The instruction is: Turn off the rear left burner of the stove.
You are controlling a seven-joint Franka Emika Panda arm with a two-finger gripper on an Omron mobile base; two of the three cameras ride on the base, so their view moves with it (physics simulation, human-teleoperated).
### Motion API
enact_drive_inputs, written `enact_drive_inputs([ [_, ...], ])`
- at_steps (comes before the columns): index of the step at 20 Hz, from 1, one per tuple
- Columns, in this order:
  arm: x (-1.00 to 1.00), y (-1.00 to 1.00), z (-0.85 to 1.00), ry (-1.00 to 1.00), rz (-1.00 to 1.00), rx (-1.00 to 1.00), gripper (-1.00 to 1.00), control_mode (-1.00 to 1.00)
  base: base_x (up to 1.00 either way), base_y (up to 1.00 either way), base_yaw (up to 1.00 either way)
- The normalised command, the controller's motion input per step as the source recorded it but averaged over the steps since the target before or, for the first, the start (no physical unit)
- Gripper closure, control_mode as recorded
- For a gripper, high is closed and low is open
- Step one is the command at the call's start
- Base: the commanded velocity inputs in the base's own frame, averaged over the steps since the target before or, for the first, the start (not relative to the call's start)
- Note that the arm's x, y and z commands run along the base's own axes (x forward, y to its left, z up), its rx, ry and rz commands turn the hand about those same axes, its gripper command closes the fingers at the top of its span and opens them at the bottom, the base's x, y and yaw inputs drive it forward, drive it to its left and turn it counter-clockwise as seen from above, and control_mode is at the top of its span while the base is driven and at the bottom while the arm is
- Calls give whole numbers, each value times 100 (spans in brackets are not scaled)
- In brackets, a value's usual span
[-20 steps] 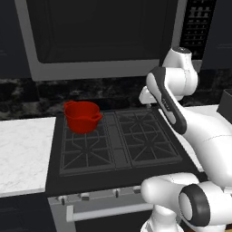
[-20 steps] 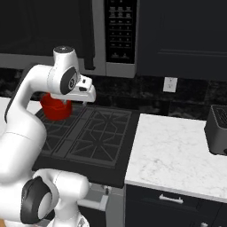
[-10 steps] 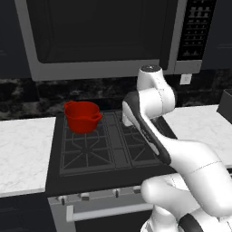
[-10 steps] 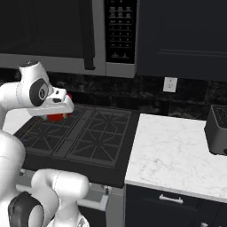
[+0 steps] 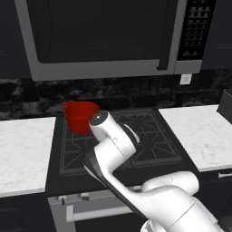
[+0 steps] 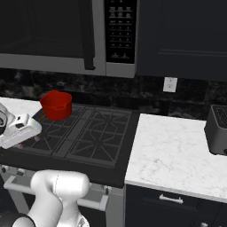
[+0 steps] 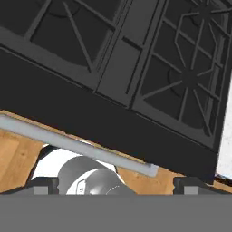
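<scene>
Stove (image 5: 149,149): black cooktop, knobs (image 5: 84,196) along silver front.
Rear left burner (image 5: 74,131): back-left quarter, under red pot (image 5: 80,116).
Gripper (image 7: 115,181): tips well apart, holding nothing, poised over the front edge (looking down past bar handle (image 7: 68,142)). Knobs lie below and forward of the hand.

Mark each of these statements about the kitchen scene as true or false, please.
1. A red pot stands on the rear left burner. True.
2. The microwave hangs above the stove. True.
3. The end effector is closed on a knob. False: the hand view shows its tips apart, holding nothing.
4. A dark toaster stands on the counter right of the stove. True.
5. The red pot lies tipped on the white counter. False: it stands upright on the grate.
</scene>
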Motion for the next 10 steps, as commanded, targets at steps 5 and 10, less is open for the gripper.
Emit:
enact_drive_inputs([
  [5,-44,100,-73,8,11,-18,-100,-100,0,0,0],
  [10,-33,92,-70,0,11,-22,-100,-100,0,0,0],
])
